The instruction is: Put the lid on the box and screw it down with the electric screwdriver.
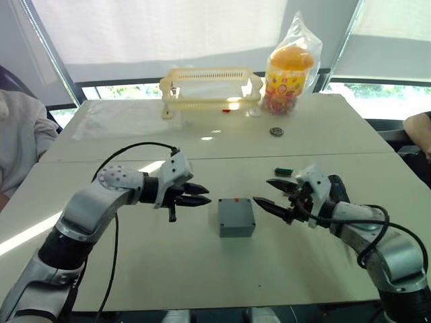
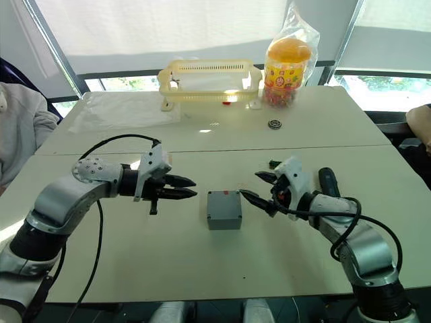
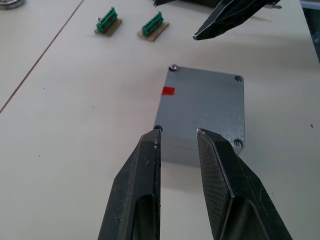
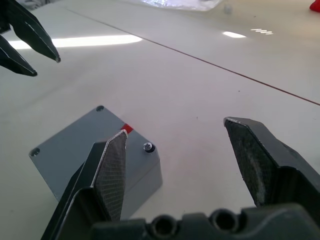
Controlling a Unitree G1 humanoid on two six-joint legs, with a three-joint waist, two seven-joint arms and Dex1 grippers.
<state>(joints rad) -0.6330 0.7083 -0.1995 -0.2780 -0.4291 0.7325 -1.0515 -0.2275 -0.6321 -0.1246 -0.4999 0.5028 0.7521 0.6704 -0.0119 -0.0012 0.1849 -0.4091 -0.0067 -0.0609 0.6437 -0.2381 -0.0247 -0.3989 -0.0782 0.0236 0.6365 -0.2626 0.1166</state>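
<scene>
With the flat grey plastic lid (image 3: 205,107) already seated on the square grey box (image 1: 236,217) between them, the left end effector (image 1: 195,194) stands narrowly parted and empty, the right end effector (image 1: 275,196) wide and empty; fetch the black electric screwdriver (image 2: 328,182) just behind the right one.

— Any words, numbers or brand marks to read here?
— None that can be made out; the jar (image 1: 288,75) with the orange cap has a colourful printed wrap, yet its print is too small to read.
— And the lid (image 3: 202,110) on the box?
— Plain grey; it carries a small red patch (image 3: 168,91) with no writing on it.
— The two little green parts (image 3: 131,25) on the table?
— No legible marking on either; the yellow basket (image 2: 209,83) is unmarked too.
</scene>
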